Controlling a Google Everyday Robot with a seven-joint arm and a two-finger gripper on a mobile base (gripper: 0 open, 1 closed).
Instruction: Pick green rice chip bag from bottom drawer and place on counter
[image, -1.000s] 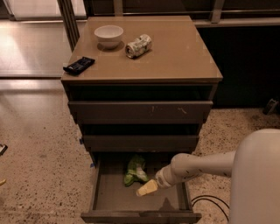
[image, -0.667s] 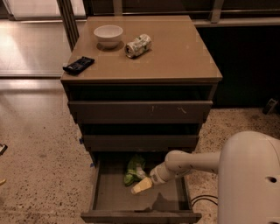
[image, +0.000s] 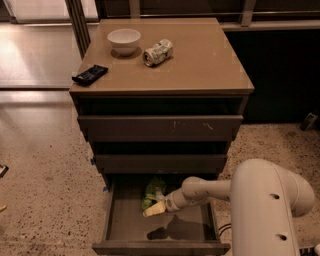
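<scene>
The green rice chip bag (image: 153, 192) lies crinkled at the back of the open bottom drawer (image: 160, 246), partly under the drawer above. My gripper (image: 153, 209) reaches into the drawer from the right, its pale fingertips just in front of the bag's lower edge, close to it or touching it. The tan counter (image: 200, 65) tops the cabinet.
On the counter stand a white bowl (image: 124, 40), a crushed silver-white can (image: 158, 52) and a small black wrapper (image: 90, 74) at the left edge. Two shallower drawers (image: 160, 129) sit above, slightly pulled out. My white arm body (image: 270, 210) fills the lower right. Speckled floor surrounds the cabinet.
My gripper has moved left and deeper into the drawer, from its right half up to the bag. The arm body has swung further into view.
</scene>
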